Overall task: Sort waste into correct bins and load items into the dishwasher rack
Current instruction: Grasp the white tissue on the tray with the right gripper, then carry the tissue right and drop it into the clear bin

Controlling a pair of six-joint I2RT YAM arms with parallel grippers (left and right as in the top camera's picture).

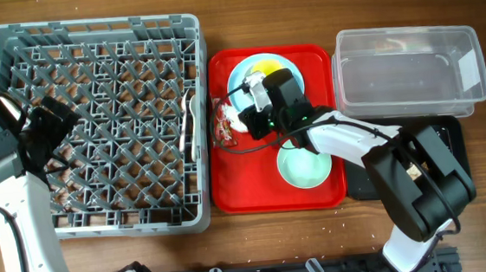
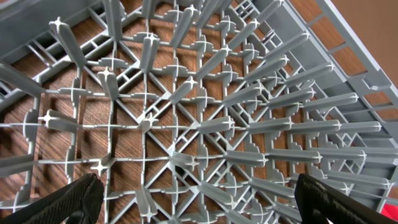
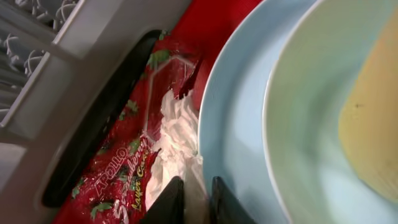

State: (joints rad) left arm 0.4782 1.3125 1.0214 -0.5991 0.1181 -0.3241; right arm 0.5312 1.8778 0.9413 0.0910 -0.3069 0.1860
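**Waste-sorting step, at the pick of the napkin.** The rack [image 1: 95,26] fills the left of the table, with white cutlery [image 1: 192,123] lying along its right side. Your left gripper [image 2: 199,183] hangs over its pegs, jaws wide apart and holding nothing. The tub [image 1: 407,71] stands at far right. The black tray [image 1: 453,132] sits just in front of it, largely hidden under the right arm. Between rack and tub lies the red tray [image 1: 230,198]. It bears the plate [image 1: 238,71] with the cup [image 1: 268,67] on it, and the bowl [image 1: 305,168] nearer you. At its left edge the napkin [image 3: 174,137] lies on the wrapper [image 3: 118,174], close against the plate's rim. Your right gripper [image 3: 194,190] is low at the napkin, fingers nearly together with its near edge between them. The napkin appears pinched, though you cannot tell how much tissue is caught. The next move calls for a straight lift, high enough to clear the plate rim and bowl. Then carry it right to its bin and open the jaws only once over it. Since the napkin rests on the wrapper, watch that the wrapper does not rise with it.
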